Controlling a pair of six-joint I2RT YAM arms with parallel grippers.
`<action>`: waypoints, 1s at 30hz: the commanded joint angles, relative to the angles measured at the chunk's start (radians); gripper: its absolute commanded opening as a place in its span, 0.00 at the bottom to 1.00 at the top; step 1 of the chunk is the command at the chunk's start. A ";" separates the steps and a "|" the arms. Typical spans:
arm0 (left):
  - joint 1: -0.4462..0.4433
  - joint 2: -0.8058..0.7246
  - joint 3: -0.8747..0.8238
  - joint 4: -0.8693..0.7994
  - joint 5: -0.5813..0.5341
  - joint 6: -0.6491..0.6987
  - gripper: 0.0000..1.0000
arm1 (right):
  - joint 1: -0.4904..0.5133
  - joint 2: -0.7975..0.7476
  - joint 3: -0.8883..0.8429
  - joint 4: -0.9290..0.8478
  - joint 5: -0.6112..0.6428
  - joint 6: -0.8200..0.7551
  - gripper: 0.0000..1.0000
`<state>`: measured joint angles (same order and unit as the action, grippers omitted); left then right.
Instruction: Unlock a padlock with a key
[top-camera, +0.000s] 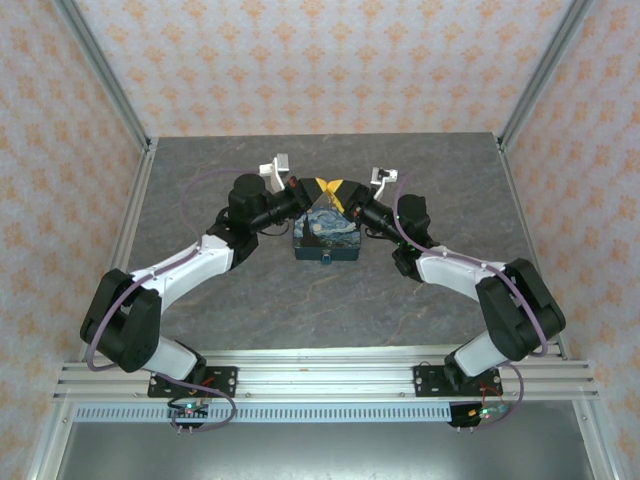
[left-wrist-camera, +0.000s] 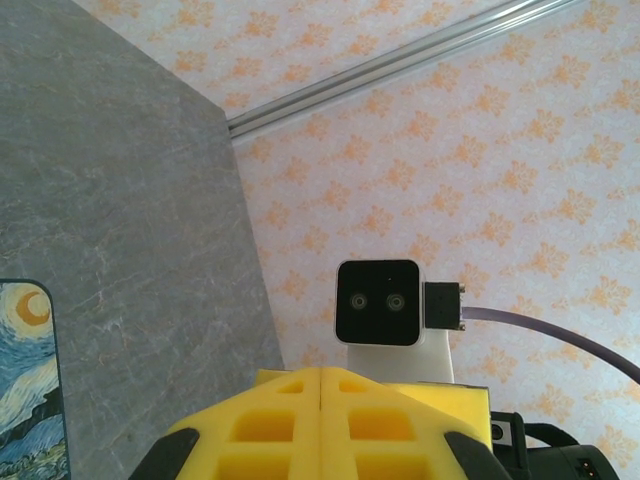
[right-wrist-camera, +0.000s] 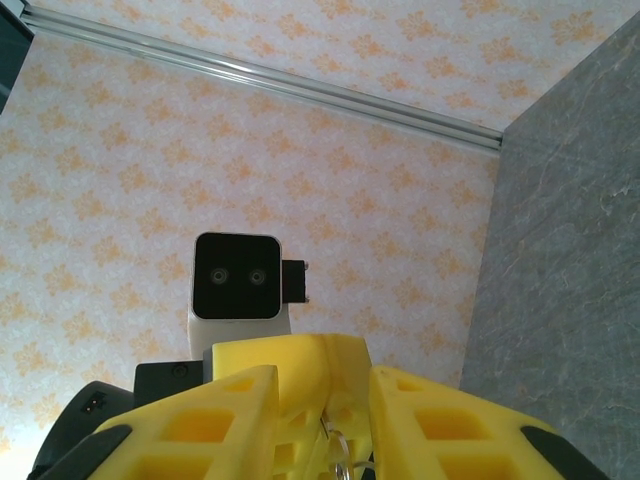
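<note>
Above box (top-camera: 327, 240), left gripper (top-camera: 324, 188) (closed) faces parted right gripper (top-camera: 349, 197); table (top-camera: 200, 300) edges distant

The key (right-wrist-camera: 340, 452) shows in the right wrist view as a thin, pale metal ring, low in the gap between the yellow fingers of the right tool (right-wrist-camera: 322, 400); it seems to touch neither finger, and its blade cannot be made out. The padlock (top-camera: 326, 258) is a tiny blue-green thing in the top view, at the middle of the near edge of the swirl-patterned box (top-camera: 325, 232) on the desk (top-camera: 300, 310); its shackle is too small to tell
</note>
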<state>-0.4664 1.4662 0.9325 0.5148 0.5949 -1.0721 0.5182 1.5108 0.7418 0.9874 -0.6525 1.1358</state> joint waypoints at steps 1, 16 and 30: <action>-0.002 0.014 0.043 -0.005 0.021 0.032 0.00 | 0.002 0.007 0.019 0.022 -0.031 -0.024 0.28; -0.002 0.028 0.044 0.011 -0.004 0.018 0.00 | 0.002 0.017 -0.031 0.053 -0.035 -0.014 0.26; -0.002 0.023 0.040 0.014 -0.017 0.014 0.00 | 0.002 0.028 -0.062 0.073 -0.012 -0.003 0.41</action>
<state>-0.4664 1.4933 0.9493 0.4889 0.5945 -1.0657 0.5137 1.5303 0.7002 1.0294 -0.6407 1.1431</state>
